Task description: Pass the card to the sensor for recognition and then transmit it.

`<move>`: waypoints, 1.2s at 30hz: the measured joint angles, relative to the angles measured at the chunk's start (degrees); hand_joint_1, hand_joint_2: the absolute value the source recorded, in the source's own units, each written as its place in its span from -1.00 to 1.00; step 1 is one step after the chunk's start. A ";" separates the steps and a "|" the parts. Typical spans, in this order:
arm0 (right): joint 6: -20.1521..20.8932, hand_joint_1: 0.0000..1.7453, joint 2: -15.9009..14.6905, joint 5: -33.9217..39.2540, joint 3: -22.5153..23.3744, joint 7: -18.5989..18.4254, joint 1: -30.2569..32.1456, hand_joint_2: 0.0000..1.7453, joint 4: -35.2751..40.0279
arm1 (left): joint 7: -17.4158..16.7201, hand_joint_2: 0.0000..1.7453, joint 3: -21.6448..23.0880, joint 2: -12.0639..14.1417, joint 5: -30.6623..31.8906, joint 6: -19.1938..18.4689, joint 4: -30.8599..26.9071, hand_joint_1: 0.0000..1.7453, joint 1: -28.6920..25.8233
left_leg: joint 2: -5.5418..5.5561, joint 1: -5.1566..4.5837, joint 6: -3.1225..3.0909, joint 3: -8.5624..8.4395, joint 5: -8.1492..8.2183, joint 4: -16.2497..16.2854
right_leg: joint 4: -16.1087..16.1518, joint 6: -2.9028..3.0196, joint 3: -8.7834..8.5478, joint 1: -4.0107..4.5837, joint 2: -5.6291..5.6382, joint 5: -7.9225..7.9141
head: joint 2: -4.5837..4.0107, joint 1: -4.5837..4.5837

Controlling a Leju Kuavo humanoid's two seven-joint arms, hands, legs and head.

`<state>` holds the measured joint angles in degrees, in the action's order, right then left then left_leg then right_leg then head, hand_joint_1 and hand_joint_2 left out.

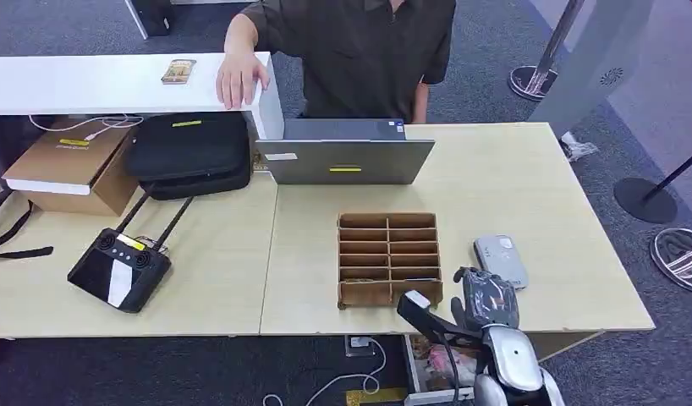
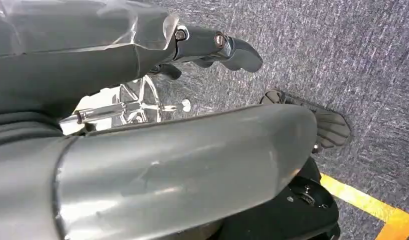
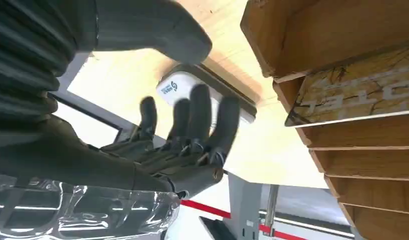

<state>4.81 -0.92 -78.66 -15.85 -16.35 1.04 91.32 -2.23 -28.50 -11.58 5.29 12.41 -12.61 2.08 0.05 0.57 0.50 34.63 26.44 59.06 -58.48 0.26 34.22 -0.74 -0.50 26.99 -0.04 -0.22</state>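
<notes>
Right wrist view shows the flat, glossy card with a wood-grain print and pale lettering (image 3: 362, 97) lying tilted in a slot of the brown corrugated-cardboard divider tray (image 3: 312, 35), whose thin partitions form stacked rectangular compartments. Beside it, the right hand (image 3: 185, 145) is spread open, dark fingers (image 3: 200, 110) apart and holding nothing, with the rounded grey-and-white plastic sensor (image 3: 167, 90) lying on the pale, smooth wooden table (image 3: 117, 75) just beyond them. From the head view, the right hand (image 1: 482, 300) hovers at the tray's (image 1: 389, 258) near right corner, close to the sensor (image 1: 501, 260). The left hand (image 2: 212, 47) hangs over speckled grey carpet (image 2: 342, 55), fingers loosely curled around nothing.
</notes>
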 joint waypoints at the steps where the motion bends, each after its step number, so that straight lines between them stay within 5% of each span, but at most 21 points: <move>1: 0.02 -1.00 0.00 0.00 0.00 0.02 -0.02 1.00 0.00 | 0.00 -1.00 0.00 0.00 0.00 0.00 0.02 -1.00 0.00 | 0.00 0.00 0.00 0.00 0.00 0.00 | 0.00 0.00 0.00 0.00 0.00 0.00 | 0.00 0.00; 20: 0.61 -1.00 0.15 -0.15 -0.09 0.61 0.04 1.00 0.04 | 0.00 -1.00 0.00 0.02 0.04 -0.02 0.13 -1.00 0.01 | 0.00 0.00 0.00 0.00 0.00 0.00 | 0.00 0.00 0.00 0.00 0.00 0.00 | 0.00 0.00; 36: 1.64 -1.00 3.01 -0.13 -4.61 3.08 -2.85 1.00 -2.45 | -0.17 -1.00 0.00 0.00 1.40 0.02 0.13 -1.00 0.09 | -0.01 0.00 0.01 -0.01 0.00 0.00 | -0.01 0.00 0.00 0.00 0.01 0.00 | 0.00 0.02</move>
<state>6.45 2.10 -78.79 -20.46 -13.27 -1.82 88.87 -2.40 -28.50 -11.58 6.69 12.44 -12.48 2.17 0.04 0.58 0.51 34.62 26.44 59.05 -58.49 0.26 34.23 -0.73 -0.49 26.99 -0.04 -0.20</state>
